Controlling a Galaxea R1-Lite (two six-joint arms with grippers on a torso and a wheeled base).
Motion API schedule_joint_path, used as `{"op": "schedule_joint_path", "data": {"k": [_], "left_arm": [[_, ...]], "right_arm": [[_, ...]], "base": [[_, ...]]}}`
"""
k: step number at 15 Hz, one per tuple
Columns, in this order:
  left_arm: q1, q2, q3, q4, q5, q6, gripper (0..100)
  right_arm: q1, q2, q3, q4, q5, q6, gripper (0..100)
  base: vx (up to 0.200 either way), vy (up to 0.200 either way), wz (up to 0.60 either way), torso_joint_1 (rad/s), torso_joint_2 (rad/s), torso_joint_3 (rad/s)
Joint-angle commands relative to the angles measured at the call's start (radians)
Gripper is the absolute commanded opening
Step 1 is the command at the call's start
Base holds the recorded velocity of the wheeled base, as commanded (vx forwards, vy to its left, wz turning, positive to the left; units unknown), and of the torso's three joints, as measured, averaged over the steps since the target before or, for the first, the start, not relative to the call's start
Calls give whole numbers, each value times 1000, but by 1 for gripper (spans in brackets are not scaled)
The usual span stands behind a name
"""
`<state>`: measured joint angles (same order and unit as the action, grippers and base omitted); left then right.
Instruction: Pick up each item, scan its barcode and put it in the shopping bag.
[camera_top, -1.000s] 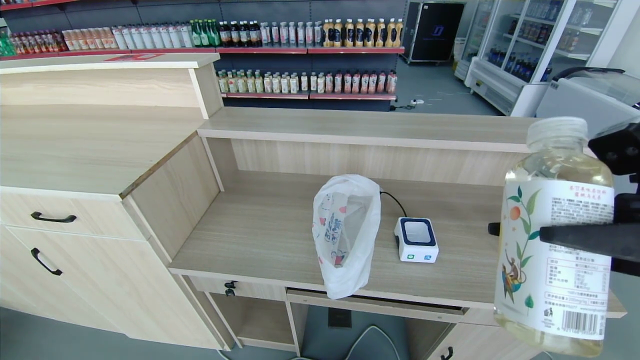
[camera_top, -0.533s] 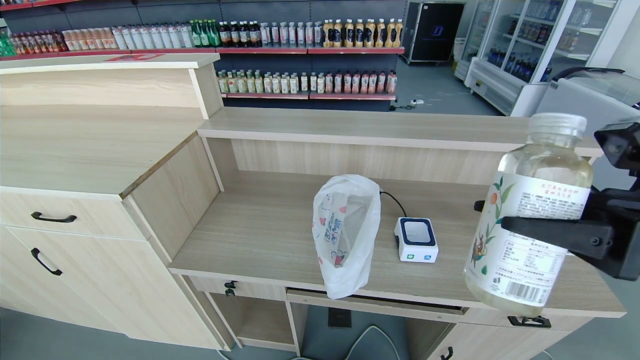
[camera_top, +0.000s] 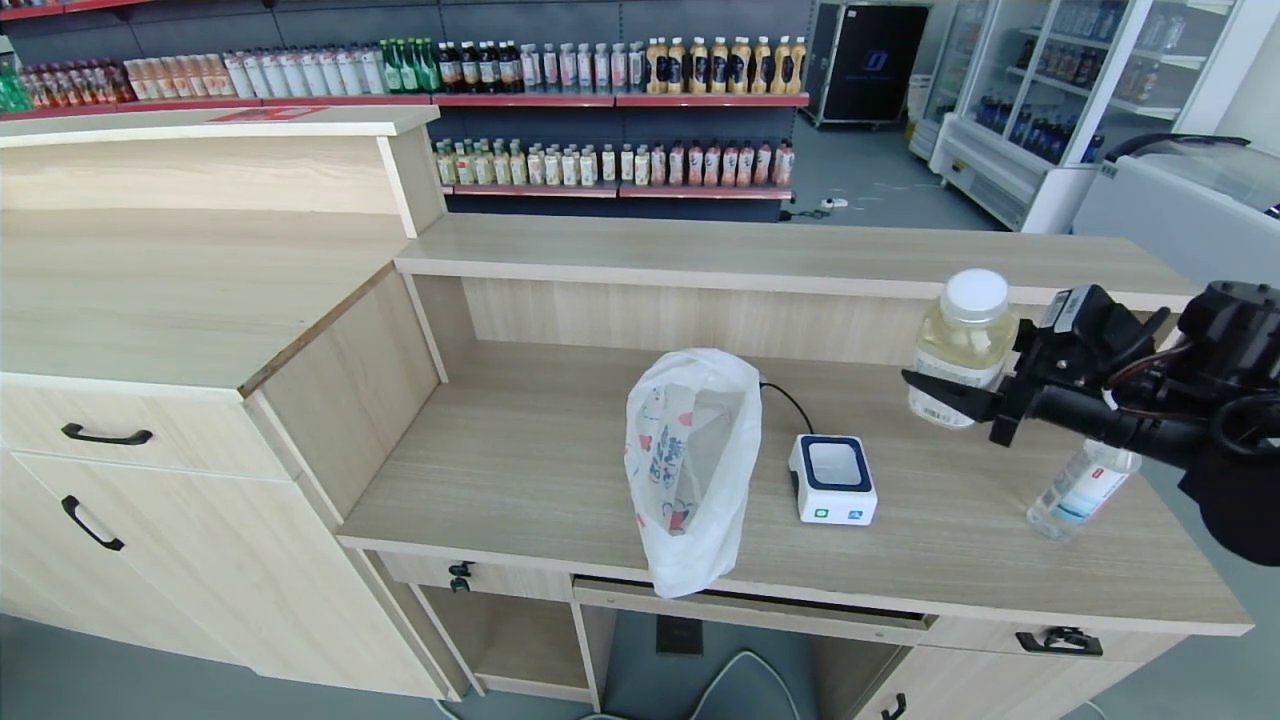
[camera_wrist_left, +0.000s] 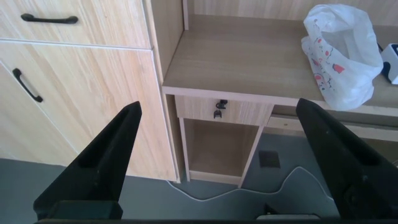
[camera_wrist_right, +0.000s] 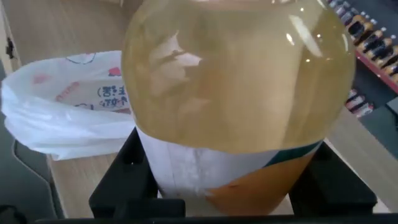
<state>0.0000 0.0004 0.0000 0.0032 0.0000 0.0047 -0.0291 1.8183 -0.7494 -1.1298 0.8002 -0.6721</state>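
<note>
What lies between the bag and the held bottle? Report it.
The scanner, standing on the counter just beside the bag; from it to the bottle the counter is bare. The head view shows this.

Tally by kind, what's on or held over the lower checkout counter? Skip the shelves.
bottles: 2, tea bottle in the right claw, clear bottle on the counter
shopping bag: 1
barcode scanner: 1
total: 4

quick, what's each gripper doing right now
Left gripper: open, holding nothing.
Right gripper: closed on the bottle.
</note>
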Motion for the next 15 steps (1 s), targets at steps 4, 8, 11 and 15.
{"op": "schedule_joint_path", "data": {"k": [4,8,11,15], "left_arm": [[0,0,0,0,0,0,100],[0,0,0,0,0,0,100],[0,0,0,0,0,0,100],[0,0,0,0,0,0,100]], "right_arm": [[-72,147,-50,-58,10,-168,0],[-166,147,-41,-50,122,-359,0],[-172,142,-45,1,177,-428,0],[-173,220,-82,-16,195,-471,0]], "base": [[0,0,0,0,0,0],[0,0,0,0,0,0],[0,0,200,2,1,1],[0,0,450,3,-3,1]]}}
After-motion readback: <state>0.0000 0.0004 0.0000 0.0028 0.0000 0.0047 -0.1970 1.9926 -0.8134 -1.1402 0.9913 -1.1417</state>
